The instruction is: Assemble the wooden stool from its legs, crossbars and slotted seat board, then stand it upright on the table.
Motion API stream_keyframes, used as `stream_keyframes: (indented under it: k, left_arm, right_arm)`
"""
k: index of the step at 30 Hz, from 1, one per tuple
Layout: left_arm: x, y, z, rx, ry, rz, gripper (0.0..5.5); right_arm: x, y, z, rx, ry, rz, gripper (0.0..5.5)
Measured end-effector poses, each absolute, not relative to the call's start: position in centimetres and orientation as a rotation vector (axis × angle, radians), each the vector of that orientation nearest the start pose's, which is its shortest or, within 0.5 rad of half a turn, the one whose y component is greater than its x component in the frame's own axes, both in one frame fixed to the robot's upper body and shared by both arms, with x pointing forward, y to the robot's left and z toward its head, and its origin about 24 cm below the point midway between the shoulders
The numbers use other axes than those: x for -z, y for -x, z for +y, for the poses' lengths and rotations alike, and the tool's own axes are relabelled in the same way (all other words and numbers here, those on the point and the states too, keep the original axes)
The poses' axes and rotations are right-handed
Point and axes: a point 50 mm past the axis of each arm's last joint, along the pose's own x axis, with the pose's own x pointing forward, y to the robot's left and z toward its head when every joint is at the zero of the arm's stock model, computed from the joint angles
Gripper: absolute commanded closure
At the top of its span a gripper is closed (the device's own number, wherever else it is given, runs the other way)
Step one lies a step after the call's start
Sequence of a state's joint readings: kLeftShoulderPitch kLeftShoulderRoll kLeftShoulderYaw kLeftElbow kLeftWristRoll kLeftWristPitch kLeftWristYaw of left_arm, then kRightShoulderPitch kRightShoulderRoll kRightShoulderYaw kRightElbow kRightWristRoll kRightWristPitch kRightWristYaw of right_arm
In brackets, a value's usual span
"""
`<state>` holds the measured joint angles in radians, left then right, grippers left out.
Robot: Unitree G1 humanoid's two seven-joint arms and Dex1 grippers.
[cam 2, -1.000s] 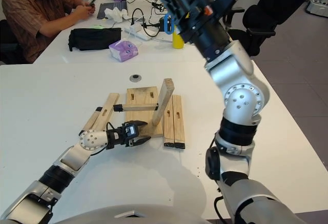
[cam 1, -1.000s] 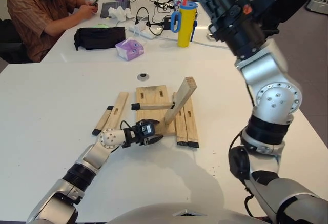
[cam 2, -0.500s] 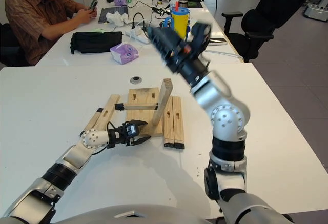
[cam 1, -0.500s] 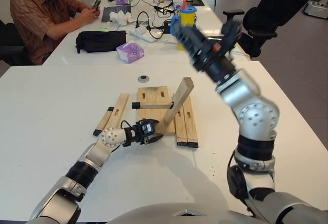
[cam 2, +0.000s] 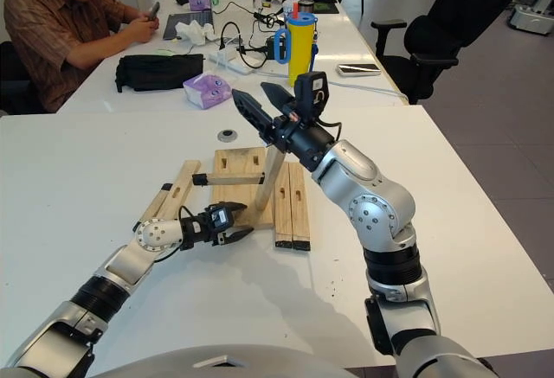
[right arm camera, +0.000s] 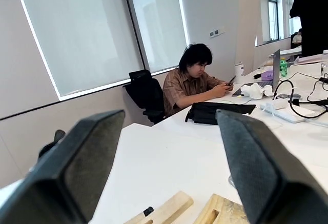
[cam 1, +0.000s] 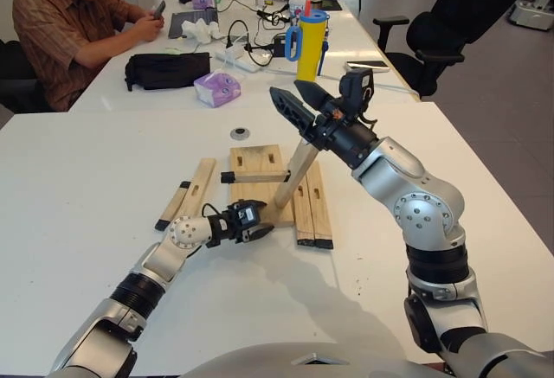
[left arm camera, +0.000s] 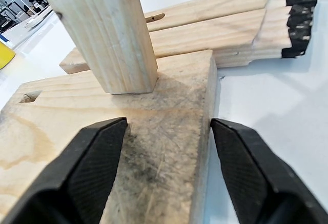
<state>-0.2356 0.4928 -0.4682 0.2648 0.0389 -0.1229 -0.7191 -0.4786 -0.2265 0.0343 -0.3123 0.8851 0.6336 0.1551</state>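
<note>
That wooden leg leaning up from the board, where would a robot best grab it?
Near its upper end, from above. The leg leans with its lower end on the seat board, so only the top stands free, with flat opposite faces to squeeze. The right pincer hangs open just above it.

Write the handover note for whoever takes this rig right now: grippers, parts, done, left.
Left gripper: open, fingers straddling the near edge of the seat board.
Right gripper: open, in the air by the top of the tilted leg, holding nothing.
Parts: seat board flat on the table, tilted leg standing on it, crossbar jutting from that leg above the board, two legs flat to its right, two more pieces to its left.
Done: one leg placed, not square, one crossbar fitted to it.
Left: other legs, other crossbars, standing the stool upright.
</note>
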Motion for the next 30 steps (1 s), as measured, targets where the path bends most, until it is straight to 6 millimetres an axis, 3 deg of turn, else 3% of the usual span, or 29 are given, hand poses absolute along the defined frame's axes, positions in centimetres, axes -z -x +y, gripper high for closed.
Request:
stream_keyframes:
  k: [1,4,7,10,11,13,20,26,30]
  left_arm:
    - [-1.2,-25.3,13.1,1.127,-0.591,0.234,2.47]
    - [-1.2,-25.3,13.0,1.126,-0.589,0.232,2.47]
    - [-1.2,-25.3,13.1,1.122,-0.586,0.233,2.47]
    - [-1.2,-25.4,13.2,1.115,-0.585,0.234,2.47]
    - [-1.2,-25.4,13.3,1.113,-0.585,0.235,2.47]
    - [-1.2,-25.4,13.4,1.111,-0.586,0.237,2.47]
    - [-1.2,-25.3,13.5,1.106,-0.585,0.240,2.47]
    - [-1.2,-25.3,13.5,1.106,-0.584,0.240,2.47]
    - [-1.2,-25.3,13.5,1.106,-0.585,0.240,2.47]
  right_arm:
    - [-19.2,-28.9,-9.9,-0.767,-0.467,-0.078,2.17]
    - [-19.1,-30.4,-14.6,-0.528,-0.548,-0.097,2.17]
    - [-17.7,-30.8,-18.3,-0.338,-0.426,-0.031,2.17]
    - [-11.5,-28.7,-18.8,-0.300,-0.245,0.286,2.17]
    - [-8.4,-26.9,-17.9,-0.371,-0.193,0.449,2.17]
    - [-4.9,-22.4,-15.3,-0.595,-0.165,0.697,2.17]
    - [-6.3,-20.6,-15.2,-0.745,-0.124,0.754,2.17]
    - [-8.1,-21.2,-15.0,-0.763,-0.128,0.640,2.17]
    - [-7.9,-20.4,-13.4,-0.865,-0.212,0.680,2.17]
